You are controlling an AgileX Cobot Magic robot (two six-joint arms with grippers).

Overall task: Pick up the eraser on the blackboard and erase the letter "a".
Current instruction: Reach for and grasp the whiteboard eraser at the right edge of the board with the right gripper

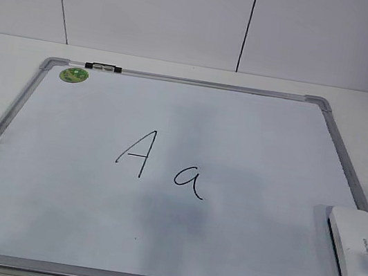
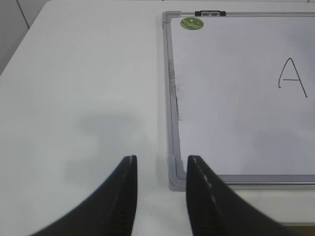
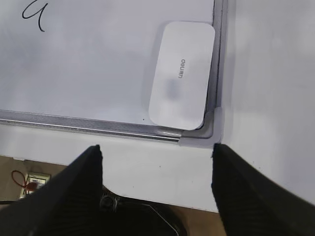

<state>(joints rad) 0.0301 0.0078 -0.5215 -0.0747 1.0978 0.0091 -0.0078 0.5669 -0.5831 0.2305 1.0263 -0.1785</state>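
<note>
The blackboard [image 1: 29, 96] is a white board with a grey metal frame, lying flat on the table. It bears a capital "A" [image 1: 137, 151] and the small letter "a" [image 1: 190, 180] in black marker. The eraser [image 1: 359, 252], a white oblong block, lies on the board's near right corner; it also shows in the right wrist view [image 3: 182, 73]. My right gripper [image 3: 156, 152] is open and empty, above the table's front edge, short of the eraser. My left gripper [image 2: 161, 164] is open and empty, over the table by the board's near left corner [image 2: 173, 172]. Neither gripper shows in the exterior view.
A round green sticker [image 1: 73, 75] and a small black-and-white clip [image 1: 103, 66] sit at the board's far left corner. The table's front edge [image 3: 162, 196] runs just below the board, with the floor and cables beyond. A white panelled wall stands behind.
</note>
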